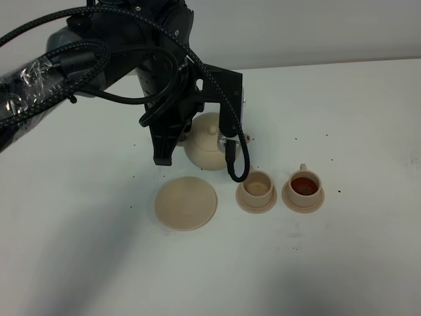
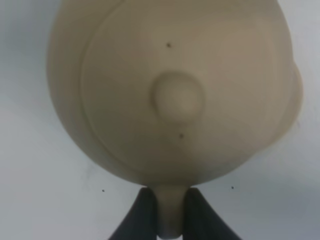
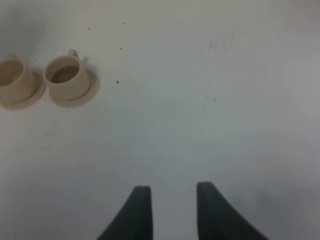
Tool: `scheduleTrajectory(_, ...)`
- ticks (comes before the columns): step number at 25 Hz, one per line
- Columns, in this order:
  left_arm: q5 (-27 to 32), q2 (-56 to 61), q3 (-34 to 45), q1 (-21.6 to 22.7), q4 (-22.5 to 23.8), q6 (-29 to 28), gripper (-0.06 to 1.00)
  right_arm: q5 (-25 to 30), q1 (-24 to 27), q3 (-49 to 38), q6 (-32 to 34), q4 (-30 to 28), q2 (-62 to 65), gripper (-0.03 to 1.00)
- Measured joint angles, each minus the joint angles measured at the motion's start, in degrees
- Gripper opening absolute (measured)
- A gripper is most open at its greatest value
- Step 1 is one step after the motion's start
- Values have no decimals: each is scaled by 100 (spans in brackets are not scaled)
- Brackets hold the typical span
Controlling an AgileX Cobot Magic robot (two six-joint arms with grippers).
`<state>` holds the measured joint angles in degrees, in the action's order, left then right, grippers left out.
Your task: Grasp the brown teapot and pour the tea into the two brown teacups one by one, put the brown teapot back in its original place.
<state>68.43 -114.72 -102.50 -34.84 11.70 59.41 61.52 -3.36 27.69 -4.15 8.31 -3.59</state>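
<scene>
Tan teapot (image 1: 205,150) was pinched at its handle (image 2: 170,212) by the left jaws, while the right jaws stood spread above the desk (image 3: 225,125).

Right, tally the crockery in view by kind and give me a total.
Brown teapot: 1
Brown teacups: 2
Small cup saucers: 2
Large saucer: 1
Total: 6
</scene>
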Motion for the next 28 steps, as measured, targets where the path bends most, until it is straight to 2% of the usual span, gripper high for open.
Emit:
scheduleTrajectory(6,-6,-183,105,-7,13,-17,13,0,0,0,0,6,0,24)
scheduleTrajectory(11,-162,-499,111,-171,397,-220,13,0,0,0,0,12,0,24)
scheduleTrajectory(28,-273,-751,111,-208,568,-484,13,0,0,0,0,11,0,24)
